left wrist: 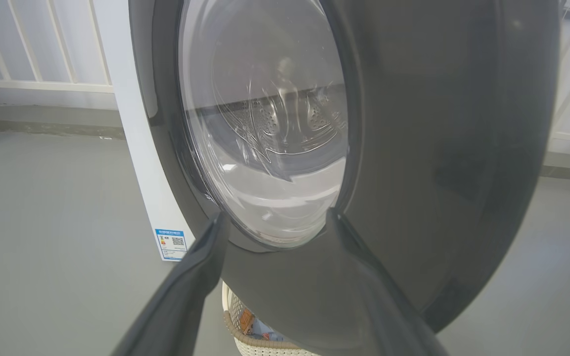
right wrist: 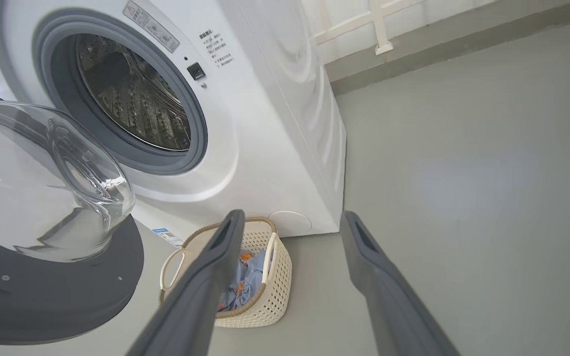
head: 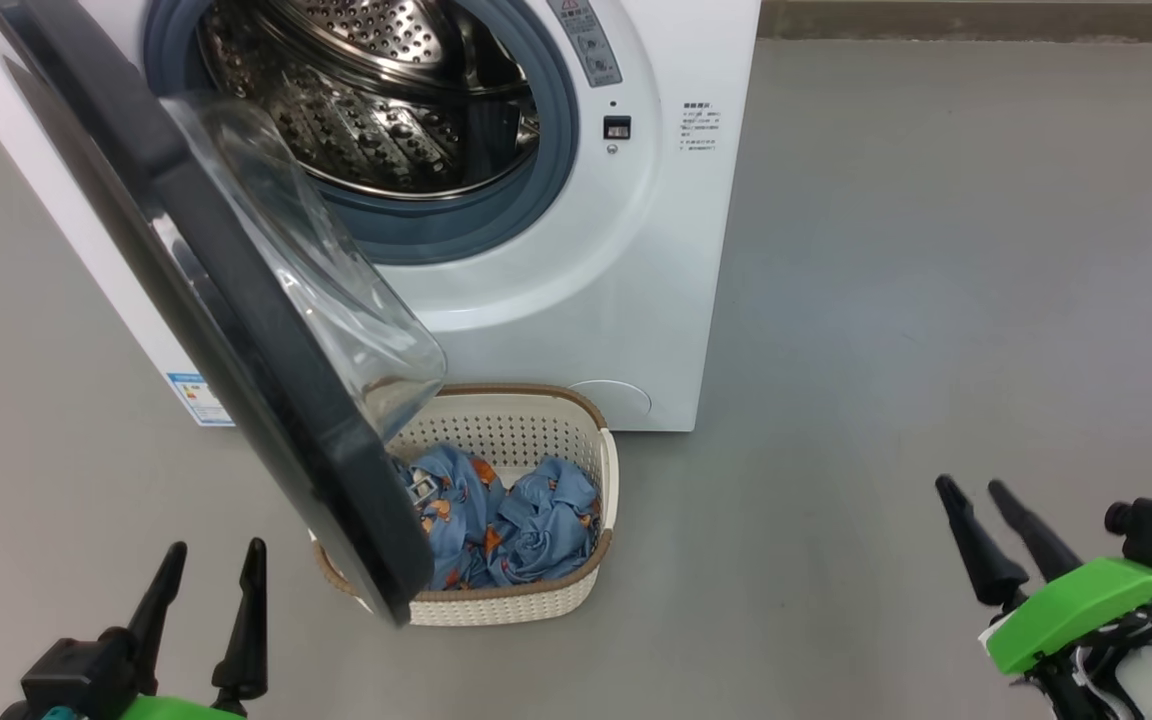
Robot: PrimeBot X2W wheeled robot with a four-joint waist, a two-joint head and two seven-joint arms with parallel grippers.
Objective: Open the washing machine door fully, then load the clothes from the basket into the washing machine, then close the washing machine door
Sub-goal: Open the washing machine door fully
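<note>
The white washing machine (head: 576,290) stands ahead, its steel drum (head: 376,100) exposed. Its black-rimmed door (head: 236,330) with the clear glass bowl (head: 336,300) swings out to the left, partly over the basket (head: 581,420). Blue bear-print clothes (head: 506,525) lie in the cream basket on the floor before the machine. My left gripper (head: 216,555) is open at the lower left, close to the door's outer face (left wrist: 438,148). My right gripper (head: 974,488) is open at the lower right, well apart from the basket (right wrist: 275,291) and the clothes (right wrist: 245,284).
Grey floor (head: 936,300) spreads to the right of the machine. A low ledge (right wrist: 438,44) and white railing (left wrist: 42,74) run behind. A blue label (head: 198,398) sits low on the machine's left front.
</note>
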